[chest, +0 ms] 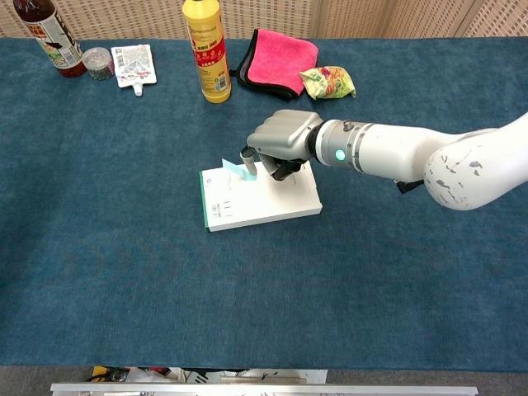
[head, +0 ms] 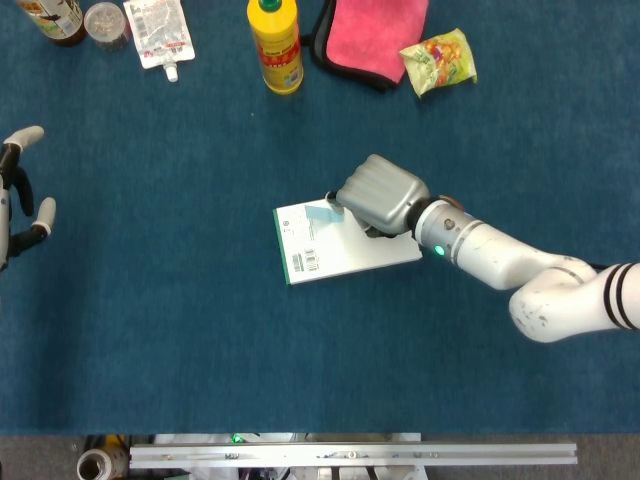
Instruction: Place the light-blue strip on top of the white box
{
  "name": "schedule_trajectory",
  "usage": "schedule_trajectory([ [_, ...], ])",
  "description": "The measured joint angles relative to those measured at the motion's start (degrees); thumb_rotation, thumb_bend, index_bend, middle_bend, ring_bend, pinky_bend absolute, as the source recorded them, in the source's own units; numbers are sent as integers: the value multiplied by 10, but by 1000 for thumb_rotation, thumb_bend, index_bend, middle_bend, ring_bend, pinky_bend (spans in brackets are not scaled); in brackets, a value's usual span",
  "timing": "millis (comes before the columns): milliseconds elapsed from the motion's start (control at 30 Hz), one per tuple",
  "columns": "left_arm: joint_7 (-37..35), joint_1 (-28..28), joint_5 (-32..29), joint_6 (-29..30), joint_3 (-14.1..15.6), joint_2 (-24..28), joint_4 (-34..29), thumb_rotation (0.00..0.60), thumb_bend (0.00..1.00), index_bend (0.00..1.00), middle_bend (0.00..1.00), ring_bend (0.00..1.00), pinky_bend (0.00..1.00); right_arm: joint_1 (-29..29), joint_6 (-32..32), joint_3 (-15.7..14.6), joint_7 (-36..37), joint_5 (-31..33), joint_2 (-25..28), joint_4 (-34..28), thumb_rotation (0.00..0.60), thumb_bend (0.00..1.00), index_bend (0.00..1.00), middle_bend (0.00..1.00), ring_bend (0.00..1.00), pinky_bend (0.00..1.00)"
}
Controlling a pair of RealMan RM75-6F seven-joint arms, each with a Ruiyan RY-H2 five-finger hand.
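A flat white box (head: 335,250) (chest: 256,202) lies in the middle of the blue table. My right hand (head: 378,196) (chest: 282,142) hovers over the box's far edge, fingers curled down. It pinches the light-blue strip (head: 322,213) (chest: 235,170), whose free end sticks out to the left over the box's top face. The rest of the strip is hidden under the fingers. My left hand (head: 20,200) is at the far left edge of the head view, fingers spread, holding nothing. The chest view does not show it.
Along the far edge stand a yellow bottle (chest: 207,51), a pink cloth (chest: 276,62), a snack packet (chest: 328,82), a white pouch (chest: 134,64), a small jar (chest: 98,63) and a dark bottle (chest: 48,35). A metal rail (head: 350,455) runs along the near edge.
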Motion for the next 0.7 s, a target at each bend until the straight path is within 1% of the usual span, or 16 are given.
schedule_trajectory([
  [267,0,2,1,1,0,1,-1,600,323,205,700,718,913,-6,10,5,7,-14,6,-18,493,1000,379,1000,1000,1000],
  [700,-5,7,3,4,1,4,-2,600,323,206,700,717,913,-4,3,6,4,-18,-9,-8,493,1000,379,1000,1000,1000],
])
